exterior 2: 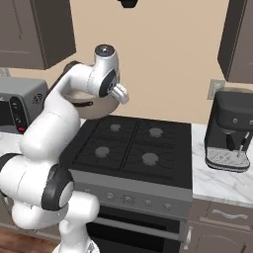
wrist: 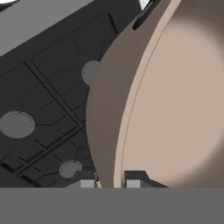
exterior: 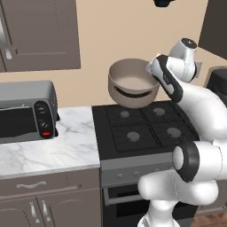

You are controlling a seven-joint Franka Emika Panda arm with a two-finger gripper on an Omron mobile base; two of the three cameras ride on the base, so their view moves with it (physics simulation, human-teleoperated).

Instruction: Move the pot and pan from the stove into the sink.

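The pot is held by its rim in the tool, above the stove's back-left corner; the hand view shows its bare interior.

Matt beige pot, marble counter

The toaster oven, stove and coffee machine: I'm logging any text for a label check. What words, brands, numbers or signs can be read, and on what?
None can be read.
Toaster oven: two dials and a red button, no legible marks.
Stove: front knobs unmarked.
Coffee machine: no visible lettering.
Pot, held up by the end effector: plain.
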